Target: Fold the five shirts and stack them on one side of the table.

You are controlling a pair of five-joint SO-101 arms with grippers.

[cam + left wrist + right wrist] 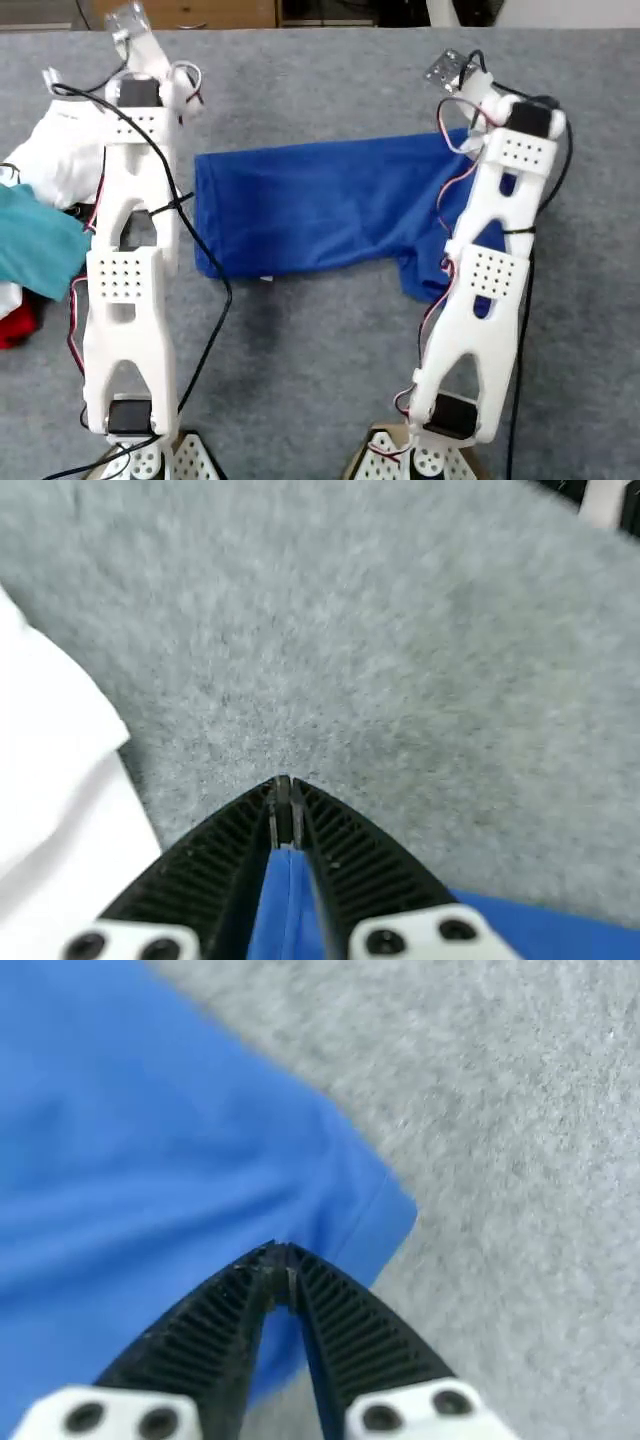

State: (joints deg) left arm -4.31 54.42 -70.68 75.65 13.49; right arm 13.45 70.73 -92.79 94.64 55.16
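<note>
A blue shirt [320,205] lies flat as a wide folded band across the middle of the grey table [320,380], with one sleeve hanging toward the front under the right arm [495,230]. My right gripper [283,1255] is shut, its tips just over the blue shirt [150,1130] beside a corner of the cloth. My left gripper [283,792] is shut too, over bare table just past the blue shirt's [560,920] edge. Blue shows in the gap behind its tips. No cloth sticks out past either pair of tips. The left arm [130,230] stands by the shirt's left edge.
At the left edge is a pile of other shirts: a white one [55,150], close beside my left gripper as white cloth [50,780], a teal one [35,245] and a red one [15,325]. Cables hang along both arms. Bare table lies in front of the shirt.
</note>
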